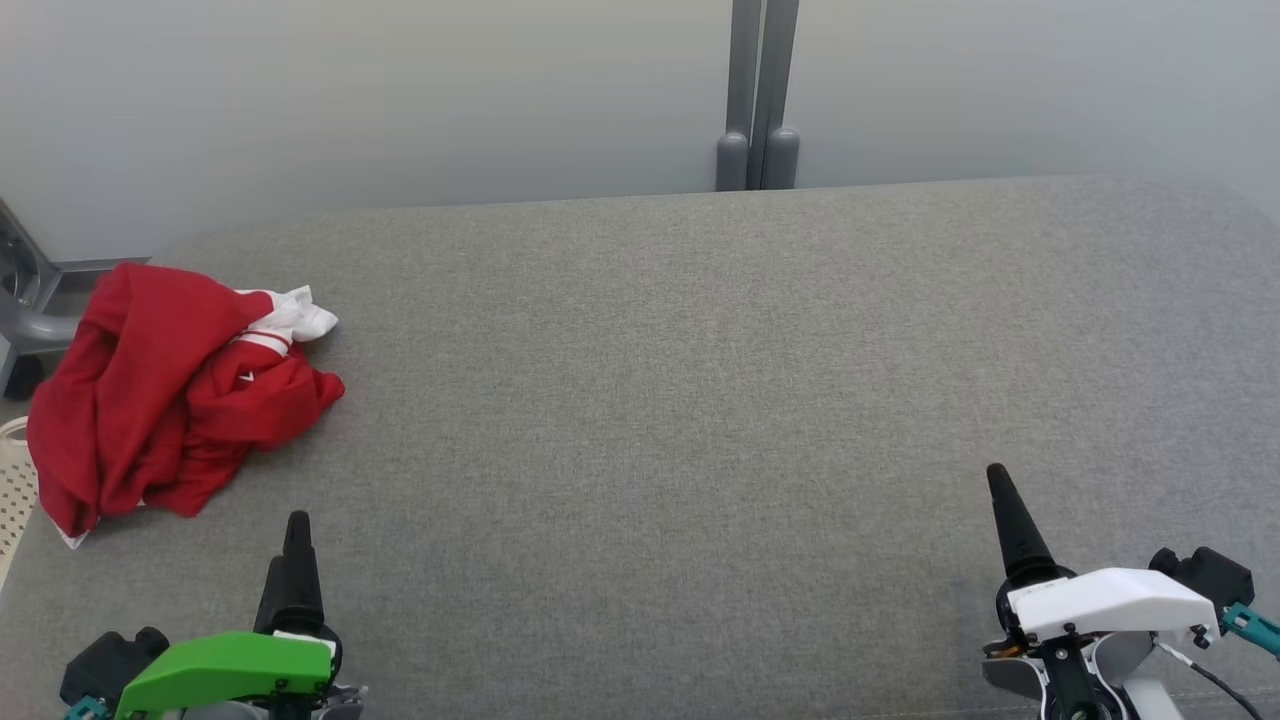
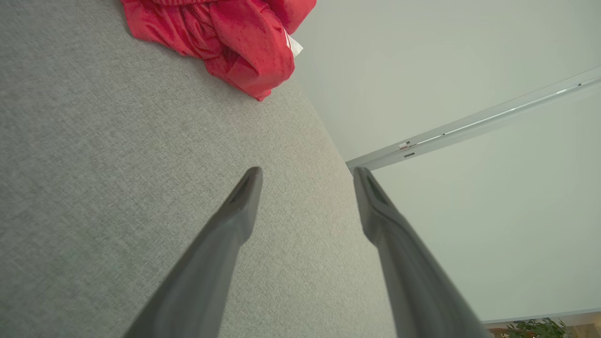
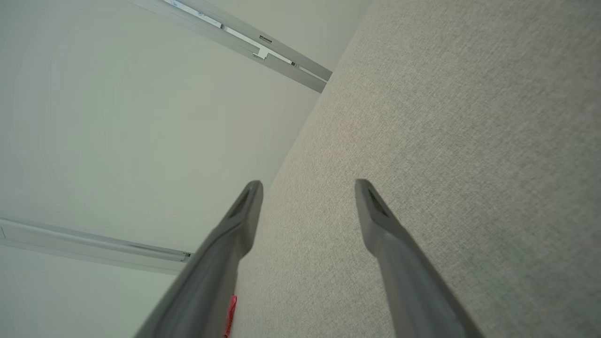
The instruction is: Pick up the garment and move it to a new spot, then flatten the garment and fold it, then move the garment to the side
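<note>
A crumpled red garment (image 1: 165,395) with white trim lies bunched at the far left of the grey fabric surface (image 1: 680,400), partly over its left edge. The left wrist view catches the garment (image 2: 225,37) at the top. My left gripper (image 1: 297,535), under a green cover, rests at the lower left, just right of and nearer than the garment, not touching it. Its two fingers (image 2: 244,197) stand wide apart, open and holding nothing. My right gripper (image 1: 1000,490), white-covered, sits at the lower right, far from the garment, and is open and empty too, with its fingers (image 3: 373,206) spread.
A grey post (image 1: 760,95) stands behind the surface's far edge against a pale wall. A grey metal frame (image 1: 30,300) and a white perforated basket (image 1: 12,490) sit off the left edge beside the garment.
</note>
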Controlling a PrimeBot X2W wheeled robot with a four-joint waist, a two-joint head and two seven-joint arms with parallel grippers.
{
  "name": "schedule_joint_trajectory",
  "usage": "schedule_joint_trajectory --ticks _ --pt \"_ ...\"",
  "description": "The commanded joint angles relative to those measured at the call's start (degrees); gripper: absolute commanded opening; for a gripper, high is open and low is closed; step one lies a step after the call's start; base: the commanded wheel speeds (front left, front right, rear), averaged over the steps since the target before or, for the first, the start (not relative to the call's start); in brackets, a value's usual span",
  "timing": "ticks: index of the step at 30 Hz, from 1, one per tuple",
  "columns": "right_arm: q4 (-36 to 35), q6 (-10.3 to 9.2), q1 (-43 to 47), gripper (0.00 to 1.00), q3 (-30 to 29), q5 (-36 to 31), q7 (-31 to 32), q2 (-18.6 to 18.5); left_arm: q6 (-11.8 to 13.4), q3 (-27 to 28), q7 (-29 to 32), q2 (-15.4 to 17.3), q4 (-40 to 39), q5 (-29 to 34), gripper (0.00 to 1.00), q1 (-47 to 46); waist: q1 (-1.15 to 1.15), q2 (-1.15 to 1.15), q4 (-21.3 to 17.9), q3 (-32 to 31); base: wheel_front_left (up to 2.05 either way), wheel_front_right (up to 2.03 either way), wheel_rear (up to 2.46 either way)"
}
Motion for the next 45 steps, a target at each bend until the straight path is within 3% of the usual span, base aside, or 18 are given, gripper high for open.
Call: schedule_joint_trajectory --ticks 1,24,34,45 --pt "-0.4 0.01 -1.57 1.0 0.36 -1.42 -0.46 -0.32 0.42 -0.21 -0.57 0.39 -0.39 2.03 1.0 -0.52 0.0 0.0 0.03 -0.02 0.0 0.0 0.0" --pt "2.7 0.02 -3.82 1.0 1.73 -29.04 -3.74 -0.43 5.03 -5.47 -4.74 2.8 4.46 29.38 1.0 -3.34 0.0 0.0 0.16 -0.58 0.0 0.0 0.0" --pt "2.85 0.03 -4.76 1.0 1.88 -41.73 -3.04 -0.47 4.32 -9.47 -5.5 5.37 7.24 37.73 1.0 -6.03 0.0 0.0 0.22 -0.79 0.0 0.0 0.0" --pt "2.8 0.02 -4.43 1.0 1.25 -49.41 -2.69 -0.52 4.45 -11.59 -6.44 5.89 7.95 42.73 1.0 -6.92 0.0 0.0 0.26 -1.25 0.0 0.0 0.0"
